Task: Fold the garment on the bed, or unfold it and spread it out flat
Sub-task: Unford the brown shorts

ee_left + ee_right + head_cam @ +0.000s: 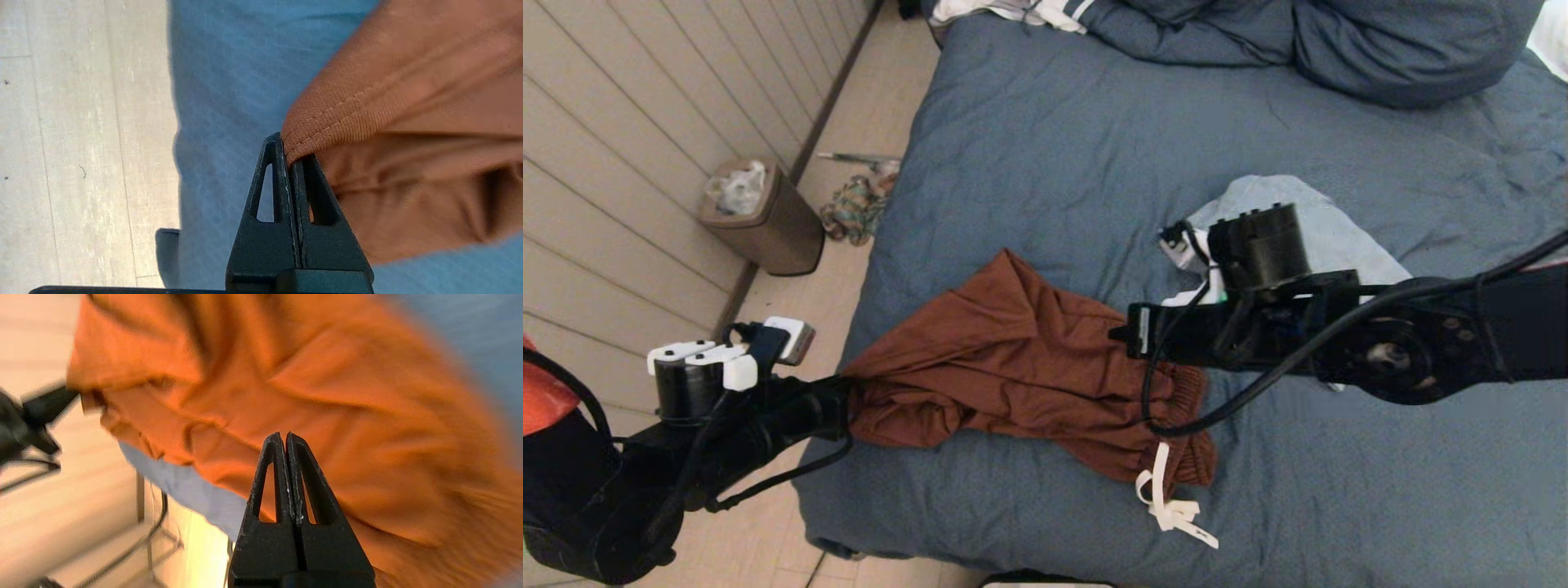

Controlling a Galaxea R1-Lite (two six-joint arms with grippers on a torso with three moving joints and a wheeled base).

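Note:
A rust-brown garment (1013, 359) with a white drawstring (1168, 498) lies bunched on the bed (1094, 139), near its front left corner. At the bed's left edge my left gripper (845, 400) is shut on the garment's stitched hem (327, 122), which is pinched between the fingertips (288, 152). My right gripper (1127, 333) hovers over the garment (327, 396) near its elastic waistband. Its jaws (284, 436) are shut and nothing shows between them.
A light blue cloth (1339, 237) lies behind the right arm. Blue pillows and bedding (1380, 49) are piled at the head of the bed. On the floor to the left stand a brown bin (768, 220) and some clutter (858, 208).

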